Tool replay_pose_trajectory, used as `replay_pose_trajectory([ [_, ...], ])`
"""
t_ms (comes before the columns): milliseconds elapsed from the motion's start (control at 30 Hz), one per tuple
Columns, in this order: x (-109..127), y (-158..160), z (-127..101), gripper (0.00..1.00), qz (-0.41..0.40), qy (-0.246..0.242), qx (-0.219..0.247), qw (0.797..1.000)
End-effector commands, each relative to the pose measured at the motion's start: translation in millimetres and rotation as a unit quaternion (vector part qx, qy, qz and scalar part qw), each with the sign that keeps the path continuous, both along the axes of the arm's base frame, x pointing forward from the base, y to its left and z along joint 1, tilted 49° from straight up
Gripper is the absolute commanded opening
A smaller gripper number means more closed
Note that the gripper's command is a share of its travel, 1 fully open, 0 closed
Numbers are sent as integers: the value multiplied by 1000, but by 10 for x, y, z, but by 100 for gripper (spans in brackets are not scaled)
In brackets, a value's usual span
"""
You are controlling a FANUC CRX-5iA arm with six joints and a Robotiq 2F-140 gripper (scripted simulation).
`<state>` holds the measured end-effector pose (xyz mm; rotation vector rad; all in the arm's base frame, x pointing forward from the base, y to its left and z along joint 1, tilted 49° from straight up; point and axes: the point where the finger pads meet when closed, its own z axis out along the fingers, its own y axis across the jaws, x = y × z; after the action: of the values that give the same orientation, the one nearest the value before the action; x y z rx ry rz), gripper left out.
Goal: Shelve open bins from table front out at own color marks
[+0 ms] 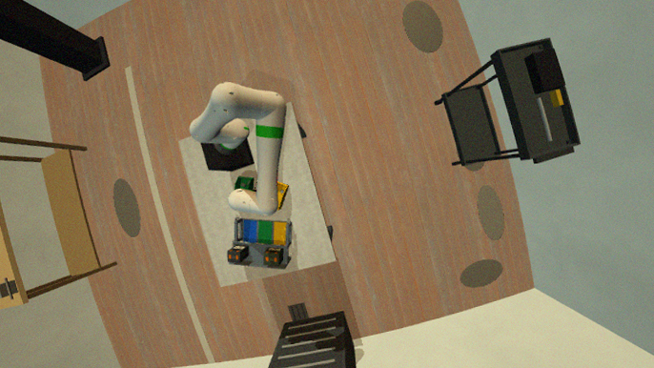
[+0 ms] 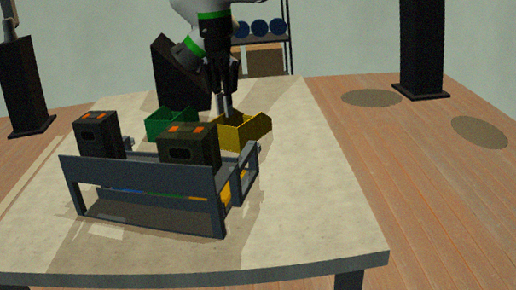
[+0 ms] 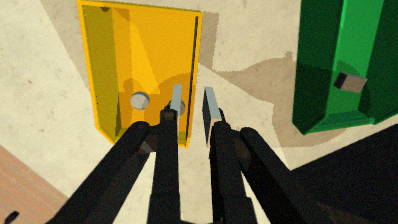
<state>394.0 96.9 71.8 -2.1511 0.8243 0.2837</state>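
The yellow bin (image 3: 140, 55) (image 2: 245, 132) (image 1: 282, 188) stands on the table behind the shelf, with a grey round part (image 3: 140, 101) inside. The green bin (image 3: 340, 45) (image 2: 159, 123) (image 1: 243, 182) stands beside it and holds a small block (image 3: 350, 82). My gripper (image 3: 192, 97) (image 2: 226, 105) points straight down at the yellow bin's side wall. One finger is inside the bin and the other outside. The fingers stand narrowly apart with gaps to the wall, gripping nothing. The shelf (image 2: 141, 173) shows blue (image 1: 249, 232), green (image 1: 265, 232) and yellow (image 1: 280, 232) marks.
Two dark boxes with orange spots (image 2: 98, 132) (image 2: 188, 146) sit on the shelf's top board. The arm's black base block (image 2: 174, 78) stands behind the bins. The table edge (image 2: 314, 267) is near on the right.
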Motion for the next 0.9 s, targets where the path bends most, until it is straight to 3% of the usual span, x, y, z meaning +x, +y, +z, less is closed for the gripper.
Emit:
replay_pose_trajectory([
  [0,4,25,-24,15,0,0,0,1000],
  [867,18,175,-155,15,0,0,0,1000],
])
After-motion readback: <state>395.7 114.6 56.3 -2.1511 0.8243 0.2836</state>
